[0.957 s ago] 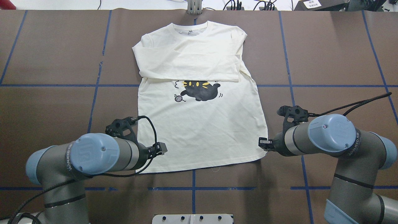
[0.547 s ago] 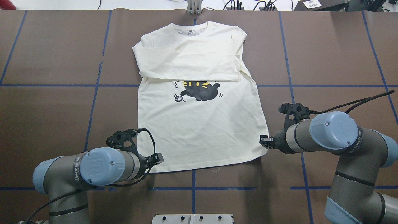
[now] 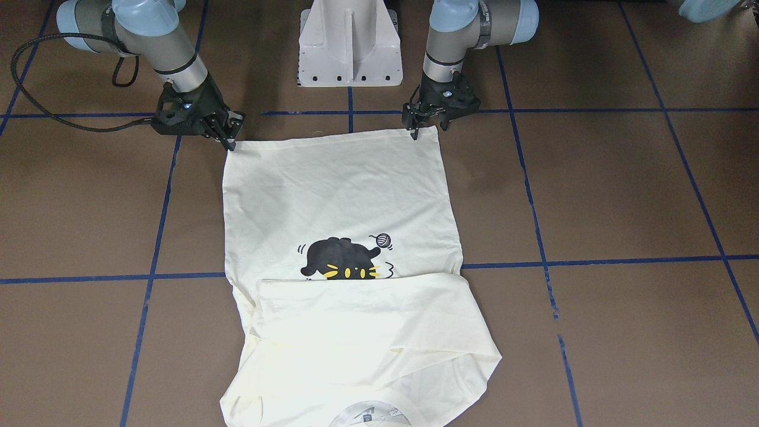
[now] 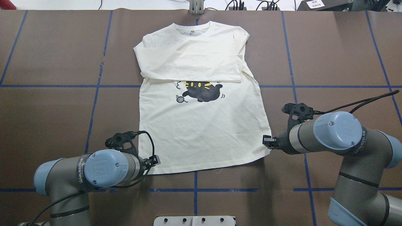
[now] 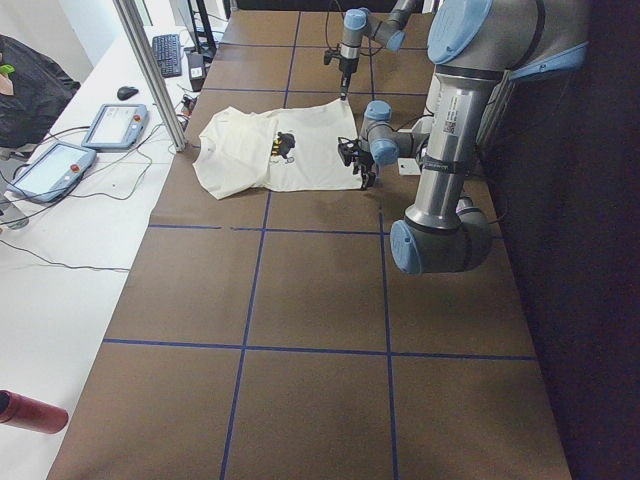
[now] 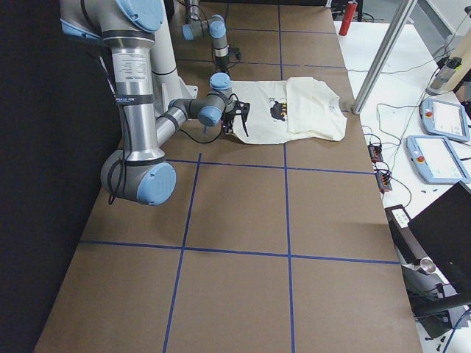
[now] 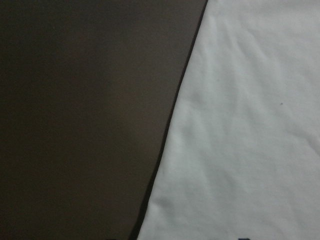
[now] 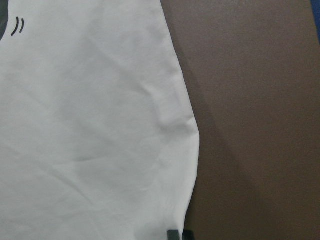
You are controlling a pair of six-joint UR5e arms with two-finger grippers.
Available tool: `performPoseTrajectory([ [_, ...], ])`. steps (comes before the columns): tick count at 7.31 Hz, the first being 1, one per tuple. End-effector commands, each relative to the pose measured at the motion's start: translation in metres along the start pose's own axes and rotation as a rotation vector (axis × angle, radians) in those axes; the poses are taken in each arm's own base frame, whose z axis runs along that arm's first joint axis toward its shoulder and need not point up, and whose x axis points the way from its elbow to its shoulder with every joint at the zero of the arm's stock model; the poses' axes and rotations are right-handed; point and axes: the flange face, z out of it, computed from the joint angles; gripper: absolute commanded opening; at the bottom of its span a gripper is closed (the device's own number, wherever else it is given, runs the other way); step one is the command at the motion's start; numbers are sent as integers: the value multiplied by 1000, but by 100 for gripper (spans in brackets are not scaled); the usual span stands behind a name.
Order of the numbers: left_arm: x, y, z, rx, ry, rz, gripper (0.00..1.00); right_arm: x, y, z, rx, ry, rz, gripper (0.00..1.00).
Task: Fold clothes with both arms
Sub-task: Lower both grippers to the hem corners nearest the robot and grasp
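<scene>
The cream-white shirt (image 4: 201,131) lies flat, print side up, with its black cat (image 4: 202,91) showing. Both sleeves are folded across the chest (image 4: 191,64), and the collar is at the far edge. My left gripper (image 4: 156,161) is low over the near-left hem corner, seen in the front view (image 3: 428,127) with its fingers spread, open. My right gripper (image 4: 266,142) sits at the near-right hem corner (image 3: 229,140), closed. The right wrist view shows the shirt's right edge (image 8: 192,150) with a fingertip (image 8: 172,234) at the cloth. The left wrist view shows the shirt's side edge (image 7: 170,125).
Brown table covering (image 4: 329,56) with blue tape grid lines all around the shirt. The white pedestal base (image 3: 350,41) stands between the arms. A metal post (image 4: 196,8) is just beyond the collar. Tablets and cables (image 5: 90,140) lie off the table's far side.
The left arm has drawn back toward the robot, moving its gripper down to the near-left hem corner. The right gripper has shifted slightly away from the robot along the right edge. The shirt has not moved.
</scene>
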Motion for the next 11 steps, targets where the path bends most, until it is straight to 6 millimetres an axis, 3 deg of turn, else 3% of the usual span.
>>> performPoseTrajectory([
  [1,0,-2,1,7,-4,4,71,0,-1,-1,1,-1,1,0],
  [5,-8,-1,5,5,-17,8,48,1,-4,-3,4,-2,4,0],
  [10,-6,0,-3,2,-2,8,0,2,-6,-4,4,-3,7,0],
  [11,-6,-2,-5,3,2,6,0,3,-8,-6,-9,-6,13,0],
])
